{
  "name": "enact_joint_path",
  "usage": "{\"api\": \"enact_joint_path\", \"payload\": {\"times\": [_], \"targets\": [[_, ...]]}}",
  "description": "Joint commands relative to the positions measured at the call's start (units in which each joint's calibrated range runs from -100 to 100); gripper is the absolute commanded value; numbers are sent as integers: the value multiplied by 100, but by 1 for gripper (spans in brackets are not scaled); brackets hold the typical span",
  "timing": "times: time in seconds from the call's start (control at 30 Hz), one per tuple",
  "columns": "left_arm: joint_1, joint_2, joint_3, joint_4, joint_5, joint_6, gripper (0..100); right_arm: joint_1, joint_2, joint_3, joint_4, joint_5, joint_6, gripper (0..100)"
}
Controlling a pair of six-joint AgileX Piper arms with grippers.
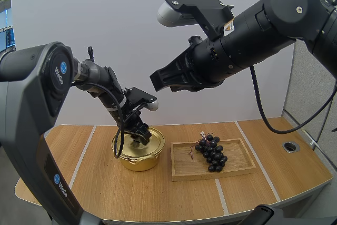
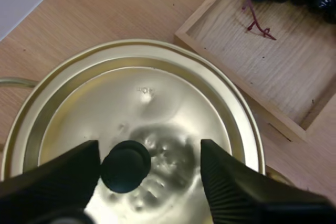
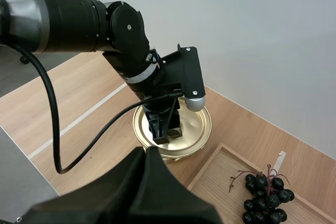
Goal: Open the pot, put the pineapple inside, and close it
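Grapes (image 1: 211, 154) lie on the wooden tray (image 1: 184, 169), just off to the side of the left gripper (image 2: 149, 167). That gripper hangs low over the gold pot (image 1: 138, 156), whose lid (image 2: 152, 103) sits shut directly under it. Its fingers (image 2: 68, 174) are spread wide on either side of the black knob (image 2: 125, 165), which sits close against one finger and clear of the other, so nothing is pinched. The right gripper (image 3: 147, 153) is raised well above pot and tray, fingers pressed together into one dark wedge, holding nothing.
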Motion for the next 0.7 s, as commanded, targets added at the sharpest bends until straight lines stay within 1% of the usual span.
{"api": "enact_joint_path", "payload": {"times": [0.0,0.13,0.23,0.3,0.43,0.67], "targets": [[-13,-494,-13,-132,338,43,100,1,-76,-6,-22,-50,2,0],[-13,-1113,-107,-59,377,43,100,1,-76,-6,-22,-50,2,0],[-13,-1760,-447,21,743,43,100,1,-76,-6,-22,-50,2,0],[-13,-2239,-770,47,954,17,100,1,-76,-6,-22,-50,2,0],[-13,-3119,-1587,218,1150,-352,100,1,-76,-6,-22,-50,2,0],[-13,-4301,-3011,949,1542,-967,100,1,-76,-6,-22,-50,2,0]]}}
